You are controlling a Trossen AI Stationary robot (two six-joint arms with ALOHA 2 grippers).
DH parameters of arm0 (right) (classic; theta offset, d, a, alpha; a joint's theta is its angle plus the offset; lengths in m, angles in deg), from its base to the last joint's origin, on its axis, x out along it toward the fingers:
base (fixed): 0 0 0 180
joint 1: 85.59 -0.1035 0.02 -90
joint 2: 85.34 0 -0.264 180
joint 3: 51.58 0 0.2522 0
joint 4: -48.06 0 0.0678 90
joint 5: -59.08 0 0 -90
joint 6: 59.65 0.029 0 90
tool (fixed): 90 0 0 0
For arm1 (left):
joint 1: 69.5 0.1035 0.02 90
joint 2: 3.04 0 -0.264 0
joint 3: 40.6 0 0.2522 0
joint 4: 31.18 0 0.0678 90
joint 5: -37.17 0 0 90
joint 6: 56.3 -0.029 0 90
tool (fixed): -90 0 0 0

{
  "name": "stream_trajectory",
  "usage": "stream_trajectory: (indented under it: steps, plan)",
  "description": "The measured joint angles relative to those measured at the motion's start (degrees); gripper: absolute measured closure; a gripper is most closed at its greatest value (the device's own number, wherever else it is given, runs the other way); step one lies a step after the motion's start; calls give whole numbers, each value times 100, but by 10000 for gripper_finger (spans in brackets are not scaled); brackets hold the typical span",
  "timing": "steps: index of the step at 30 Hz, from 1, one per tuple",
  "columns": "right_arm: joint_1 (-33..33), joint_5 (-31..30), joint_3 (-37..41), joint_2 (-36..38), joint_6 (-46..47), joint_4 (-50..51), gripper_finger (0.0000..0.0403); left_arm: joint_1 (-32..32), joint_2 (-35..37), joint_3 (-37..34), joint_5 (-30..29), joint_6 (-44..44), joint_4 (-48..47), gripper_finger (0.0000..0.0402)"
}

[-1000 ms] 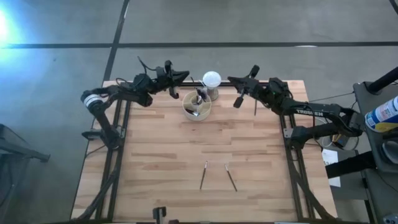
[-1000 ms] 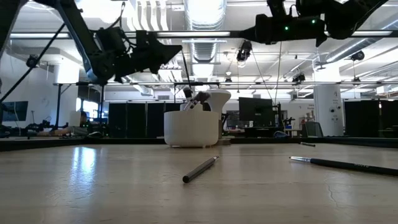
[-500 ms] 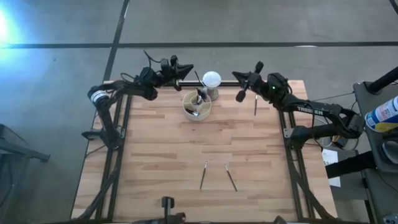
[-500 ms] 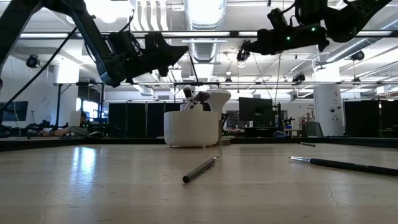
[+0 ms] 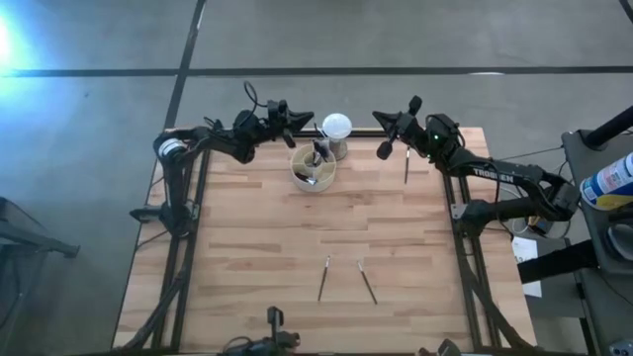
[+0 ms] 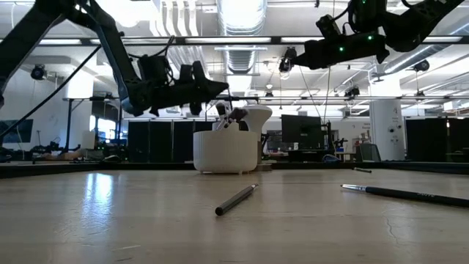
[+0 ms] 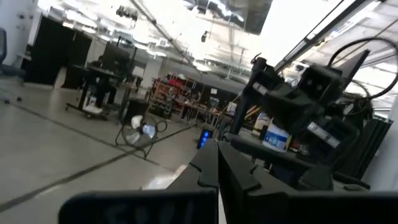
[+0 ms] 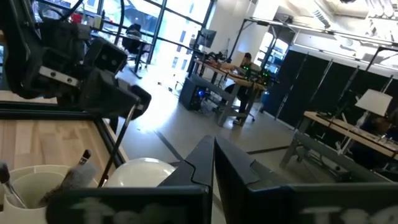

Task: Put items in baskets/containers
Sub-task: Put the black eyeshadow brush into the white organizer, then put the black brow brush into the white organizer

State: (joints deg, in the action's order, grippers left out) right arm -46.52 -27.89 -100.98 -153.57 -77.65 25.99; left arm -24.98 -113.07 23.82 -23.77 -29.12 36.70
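The cream cup [image 5: 313, 170] stands at the table's far middle with several brushes upright in it, one with a fluffy head [image 8: 74, 174]. My left gripper [image 5: 305, 121] hovers just left of and above the cup, shut on a thin dark brush [image 8: 118, 143]. My right gripper [image 5: 377, 119] hangs shut and holds nothing, in the air right of the white ball [image 5: 336, 127]. Two brushes [image 5: 323, 278] [image 5: 367, 283] lie flat near the table's front. Another brush [image 5: 406, 164] lies under my right arm. My left gripper pinches the thin brush near its upper end [image 8: 132, 107] between its two shut fingertips. The fingers come about level from the table's left. The brush hangs slanting below them, clear of the table. Its lower end [image 8: 102, 179] is by the cup's rim; whether inside, I cannot tell.
The white ball sits on a small stand right behind the cup, between the two grippers. The middle of the wooden table [image 5: 316, 222] is bare wood. Beyond the far edge is open floor; in the wrist views, desks and people show far off in the room.
My left gripper has moved toward the table's right and down, closing on the cup, and has rolled about its own line, carrying the brush along. My right gripper has swung a little toward the far edge. Both have stayed shut.
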Motion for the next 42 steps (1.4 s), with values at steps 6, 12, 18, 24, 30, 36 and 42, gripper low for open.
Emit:
stream_trajectory:
  steps: [6, 12, 18, 24, 30, 36, 42]
  plan:
    - [0, 4, 0, 0, 0, -7, 394, -47, -153, -73, 81, 147, -13, 401]
    - [-2, 7, 0, 0, 0, -16, 394, -178, -159, -160, 197, -12, -59, 401]
    - [-5, 15, 0, 0, 24, -27, 394, -247, -159, -160, 198, -181, -459, 402]
    - [-7, 20, 0, 0, 43, -27, 394, -255, -127, -160, 166, -164, -917, 390]
    - [-28, 63, 0, 0, 238, -37, 394, -269, 96, -162, 232, -364, -1156, 354]
    - [-28, 55, 0, 0, 456, -40, 394, -256, 793, -162, 234, -1206, -2266, 330]
    - [-28, 48, 0, 0, 1124, -44, 394, -261, 1738, -256, -127, -2119, -3833, 331]
